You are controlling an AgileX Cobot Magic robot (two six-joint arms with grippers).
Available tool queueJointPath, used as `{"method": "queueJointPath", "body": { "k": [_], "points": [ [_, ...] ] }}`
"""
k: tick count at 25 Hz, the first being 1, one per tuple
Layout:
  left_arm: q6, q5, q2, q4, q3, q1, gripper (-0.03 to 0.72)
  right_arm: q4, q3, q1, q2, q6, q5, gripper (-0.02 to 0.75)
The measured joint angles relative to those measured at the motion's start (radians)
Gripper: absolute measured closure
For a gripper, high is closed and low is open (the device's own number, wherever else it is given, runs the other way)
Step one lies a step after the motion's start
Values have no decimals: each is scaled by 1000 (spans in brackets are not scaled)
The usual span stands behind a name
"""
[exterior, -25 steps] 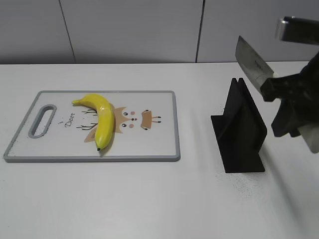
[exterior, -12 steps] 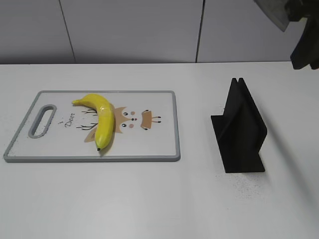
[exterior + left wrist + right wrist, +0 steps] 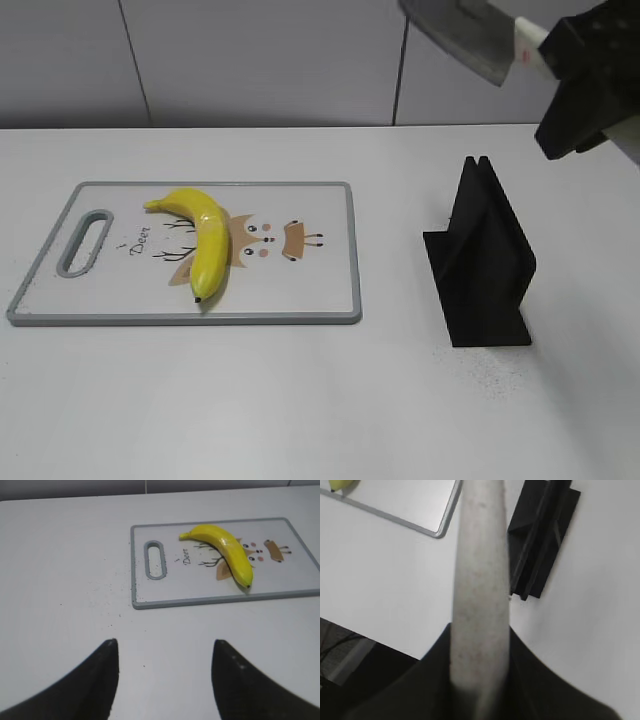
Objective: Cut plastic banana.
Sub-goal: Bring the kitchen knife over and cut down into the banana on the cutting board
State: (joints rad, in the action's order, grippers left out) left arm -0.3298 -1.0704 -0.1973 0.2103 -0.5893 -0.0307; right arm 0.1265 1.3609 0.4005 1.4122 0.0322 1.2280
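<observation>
The plastic banana (image 3: pixel 203 240) is glossy yellow and curved, and lies on the white cutting board (image 3: pixel 300 280) at the left; both show in the left wrist view, banana (image 3: pixel 225 547) and board (image 3: pixel 300 575). My right gripper (image 3: pixel 560 60) is shut on the handle of a toy cleaver (image 3: pixel 460 35), held high at the top right with the blade pointing left. In the right wrist view the knife (image 3: pixel 480 570) runs up between the jaws of the gripper (image 3: pixel 479 645). My left gripper (image 3: pixel 165 647) is open and empty above the table, short of the board.
A black knife stand (image 3: pixel 485 255) stands on the white table right of the board, below the raised cleaver; it also shows in the right wrist view (image 3: pixel 540 540). A grey panelled wall runs behind the table.
The right gripper lifted the cleaver from beside the stand to the top of the view, then swung it left, so the blade now points towards the board side.
</observation>
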Motion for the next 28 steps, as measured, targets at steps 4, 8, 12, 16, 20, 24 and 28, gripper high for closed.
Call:
{"method": "queueJointPath", "body": {
  "k": [4,8,12,16,20,24,28],
  "points": [
    [-165,46,-226,105,-123,0,108,24,60,0,80,-142,1,571],
    [-318,70,-465,192,-283,0,108,30,171,0,169,-236,1,571],
    [-458,49,-700,267,-454,0,108,36,290,0,272,-322,1,571],
    [-580,13,-897,308,-613,0,108,38,396,0,367,-413,1,571],
    [-729,-63,-1075,341,-750,0,108,47,458,0,456,-489,1,571],
    [-850,-129,-1226,361,-889,0,109,62,491,16,535,-617,-1,571],
    [-930,-141,-1336,364,-1005,1,134,69,491,48,592,-807,-1,571]
  ]
}}
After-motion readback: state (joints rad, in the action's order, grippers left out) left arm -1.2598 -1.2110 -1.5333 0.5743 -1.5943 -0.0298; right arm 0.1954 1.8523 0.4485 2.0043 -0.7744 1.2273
